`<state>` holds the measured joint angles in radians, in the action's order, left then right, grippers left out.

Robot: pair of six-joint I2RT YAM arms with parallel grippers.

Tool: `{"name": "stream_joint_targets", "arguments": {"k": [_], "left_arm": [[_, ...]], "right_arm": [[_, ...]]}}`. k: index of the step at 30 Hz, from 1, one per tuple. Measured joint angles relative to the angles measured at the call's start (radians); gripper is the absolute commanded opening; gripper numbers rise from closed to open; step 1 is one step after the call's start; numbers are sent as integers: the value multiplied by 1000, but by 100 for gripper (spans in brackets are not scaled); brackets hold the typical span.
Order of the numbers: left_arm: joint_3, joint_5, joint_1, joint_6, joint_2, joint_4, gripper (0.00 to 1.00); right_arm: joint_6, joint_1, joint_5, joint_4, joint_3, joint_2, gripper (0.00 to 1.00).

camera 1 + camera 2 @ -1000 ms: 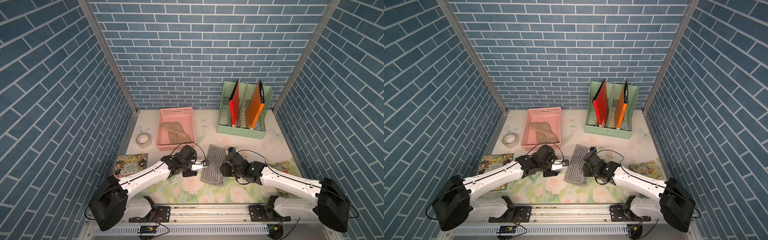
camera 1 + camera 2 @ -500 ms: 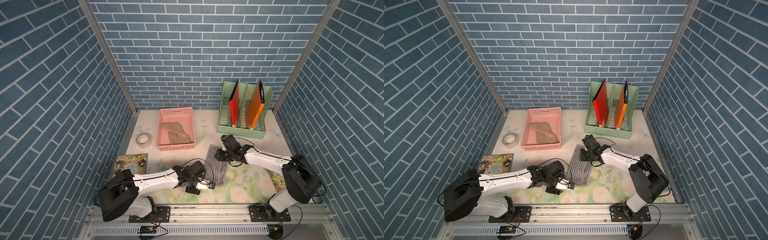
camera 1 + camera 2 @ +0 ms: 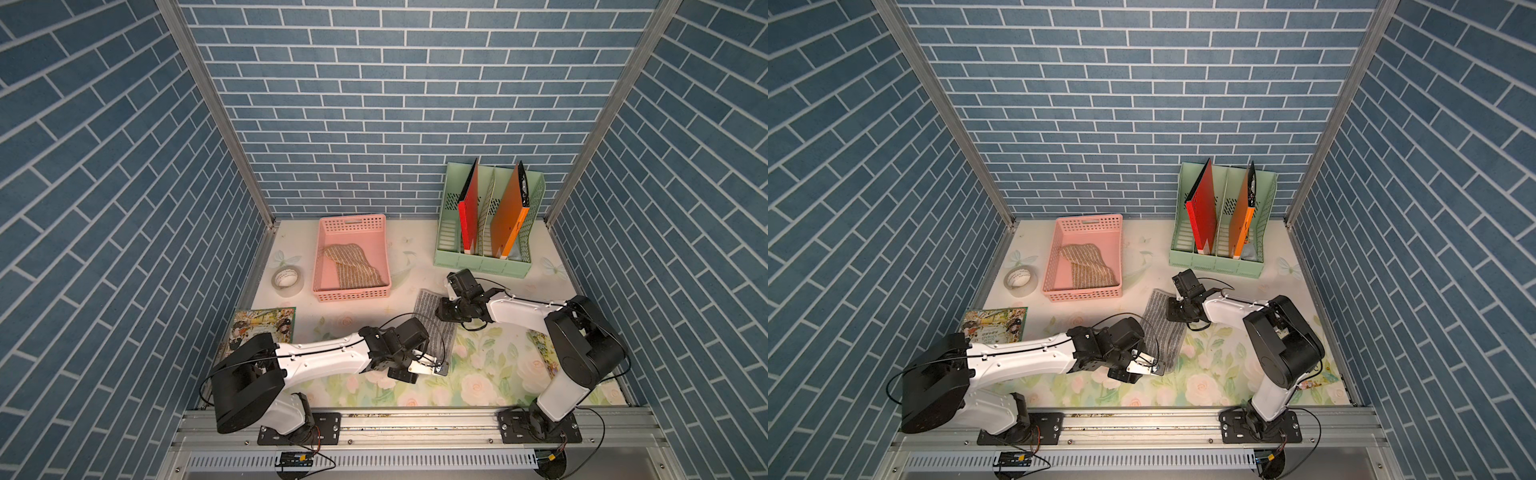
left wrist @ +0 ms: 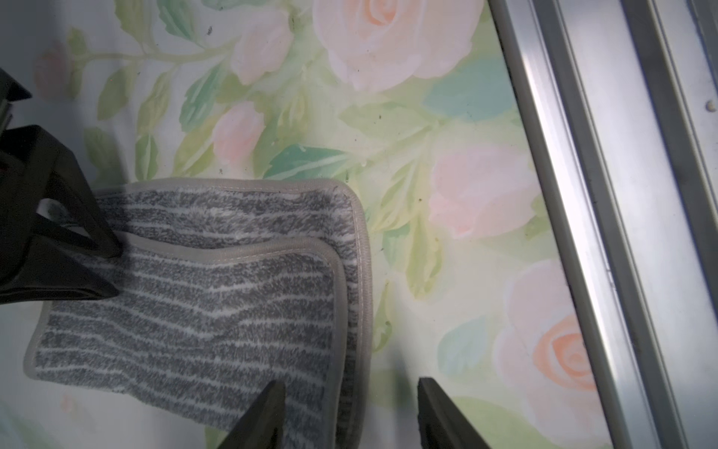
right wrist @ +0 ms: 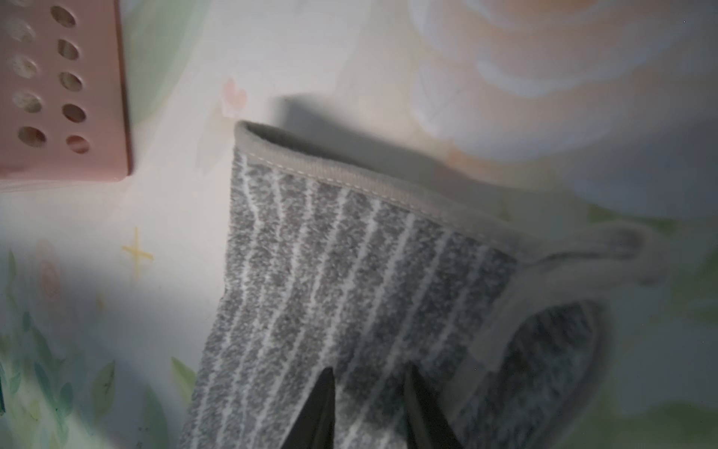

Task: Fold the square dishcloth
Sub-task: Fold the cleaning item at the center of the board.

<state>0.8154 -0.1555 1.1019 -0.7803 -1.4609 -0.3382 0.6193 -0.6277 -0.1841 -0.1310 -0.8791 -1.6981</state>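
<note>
TOP VIEWS, cloth: grey striped dishcloth (image 3: pixel 427 306) lies as a long narrow strip mid-table (image 3: pixel 478 374), near the pink basket (image 3: pixel 353 295) but apart from it. Both top views show it (image 3: pixel 1163 328).
TOP VIEWS, left arm: stretched low across the front. The left gripper (image 3: pixel 440 368) is at the strip's near end.
TOP VIEWS, right arm: upper arm upright over its base, forearm reaching in low twd centre. The right gripper (image 3: pixel 441 311) is over the strip's far end.
L WRIST, cloth: dishcloth (image 4: pixel 194 318) shows two layers, the upper hem sitting just inside the lower. Prob. halved once already.
L WRIST, left gripper (image 4: pixel 349 416): jaws wide apart, holding nothing. One tip is over the pile, the other over bare table, w/ the hemmed edge between them.
L WRIST, right gripper (image 4: pixel 114 268): black fingers down at the cloth's other end.
R WRIST, cloth: dishcloth (image 5: pixel 330 272) has its far hem looking raised, w/ shadow behind it. Frame is soft.
R WRIST, right gripper (image 5: pixel 369 408): tips close w/ a gap showing, both over the cloth. Can't tell if it's pinching.
HANDLING (est.): light, soft and limp, w/ a fuzzy, grippy pile, not fragile. It'll sag when lifted, and the layers may creep apart.
GRASP (est.): take it at the hemmed corners of one end, catching both layers in each pinch.
</note>
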Motion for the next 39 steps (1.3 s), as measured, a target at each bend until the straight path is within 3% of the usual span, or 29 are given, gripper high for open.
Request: {"name": "stream_joint_targets", "arguments": {"k": [8,20,23,28,32,39], "left_arm": [[4,8,40,-3,-35,4,60],[22,38,-29,-7,-154,48,60],[28,33,-29,-5,-164,49,50],[48,32,-28,-7,-199,75,25],[60,40,-30,-14,-213,79,13],[61,42,-31,-16,-180,12,9]], "right_arm": [[-1,3,-3,20,8,0,30],[-18,7,0,21,10,0,29],[-19,8,0,21,10,0,29],[-25,8,3,20,10,0,29],[-26,8,4,20,10,0,28],[-45,8,6,16,8,0,28]]}}
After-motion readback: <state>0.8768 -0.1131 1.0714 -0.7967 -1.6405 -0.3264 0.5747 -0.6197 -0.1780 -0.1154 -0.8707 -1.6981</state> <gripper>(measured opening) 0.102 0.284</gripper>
